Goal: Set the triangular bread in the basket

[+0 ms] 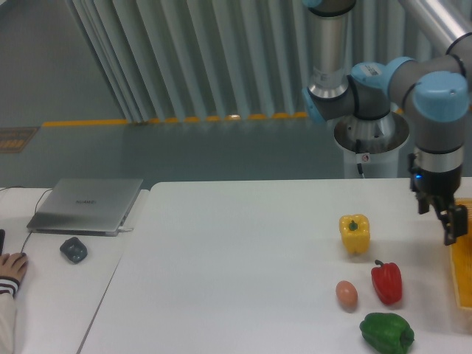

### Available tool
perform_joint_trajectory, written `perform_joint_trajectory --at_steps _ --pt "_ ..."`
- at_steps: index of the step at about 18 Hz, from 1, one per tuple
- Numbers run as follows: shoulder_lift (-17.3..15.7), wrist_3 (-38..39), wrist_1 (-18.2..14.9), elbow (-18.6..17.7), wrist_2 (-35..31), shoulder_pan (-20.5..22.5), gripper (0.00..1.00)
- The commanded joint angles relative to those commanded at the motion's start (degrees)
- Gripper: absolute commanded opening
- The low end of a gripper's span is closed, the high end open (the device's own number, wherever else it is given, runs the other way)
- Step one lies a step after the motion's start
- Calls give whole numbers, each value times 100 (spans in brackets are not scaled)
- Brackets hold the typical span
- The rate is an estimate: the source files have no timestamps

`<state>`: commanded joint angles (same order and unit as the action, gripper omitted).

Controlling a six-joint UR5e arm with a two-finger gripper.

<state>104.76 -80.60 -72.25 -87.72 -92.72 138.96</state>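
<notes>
Tool (451,221): far right, hanging at basket (463,269) edge; fingers dark, partly against lattice; gap and contents cannot tell.
Triangular bread: not visible anywhere in view; direction from tool and long axis undeterminable.
Basket: yellow-orange, only left wall showing at frame edge; interior out of view, contents unknown.
Counter (236,258): yellow pepper (355,233), red pepper (387,282), green pepper (386,332), brown egg (346,294), all left of tool.

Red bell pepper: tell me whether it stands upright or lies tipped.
Tipped. The red bell pepper lies on its side on the white table with its dark stem pointing to the back, beside the brown egg.
</notes>
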Motion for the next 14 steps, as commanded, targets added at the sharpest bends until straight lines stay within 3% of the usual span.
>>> perform_joint_trajectory --at_steps 11,14 --pt "106 -61 -9 35 26 -281 100" --pt "194 -43 149 18 -9 -342 100"
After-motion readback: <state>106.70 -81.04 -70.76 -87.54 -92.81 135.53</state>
